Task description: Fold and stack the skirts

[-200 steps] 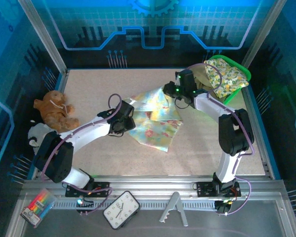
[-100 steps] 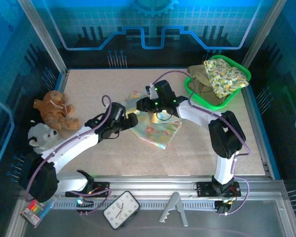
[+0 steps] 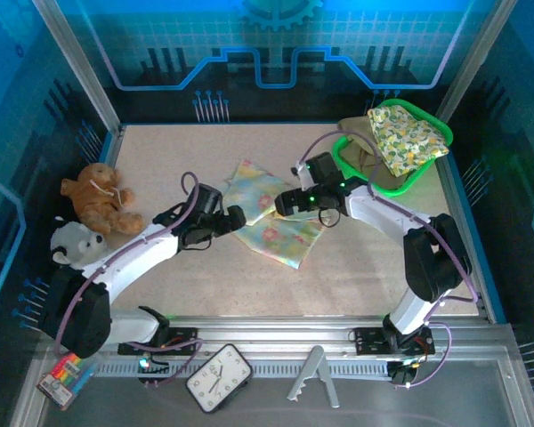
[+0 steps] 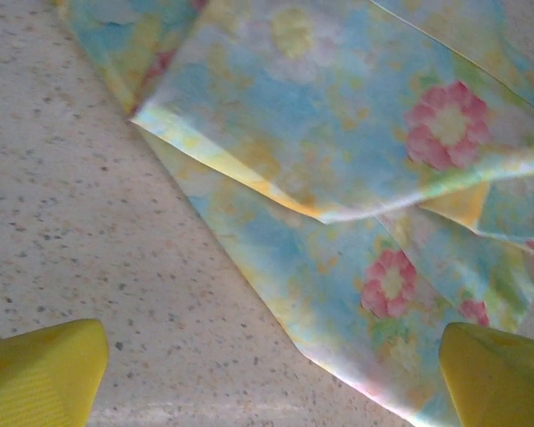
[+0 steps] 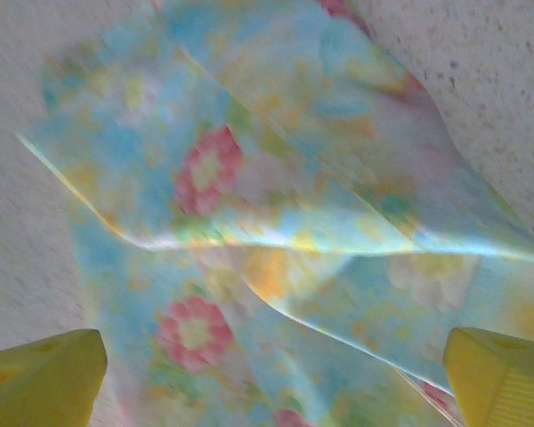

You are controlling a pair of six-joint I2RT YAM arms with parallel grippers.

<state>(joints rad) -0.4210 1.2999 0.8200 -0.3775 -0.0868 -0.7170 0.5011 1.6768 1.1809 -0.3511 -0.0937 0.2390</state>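
While left gripper point(image 3: 236, 216) and right gripper point(image 3: 283, 203) hang open, empty, over the part-folded pastel skirt point(image 3: 271, 218) at centre of the surface point(image 3: 160, 151), nothing is stacked; the yellow-green floral skirt point(image 3: 411, 133) and olive skirt point(image 3: 363, 133) lie unfolded in the far-right basket point(image 3: 338, 153).

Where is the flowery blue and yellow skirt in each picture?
Top external: the flowery skirt lies mid-table, left of the green basket.
Left wrist: it spreads across the top and right, with folded edges showing.
Right wrist: it covers the middle, a bit blurred.
Shared landmark: the speckled table that the skirt lies on, seen bare beside it in each view.
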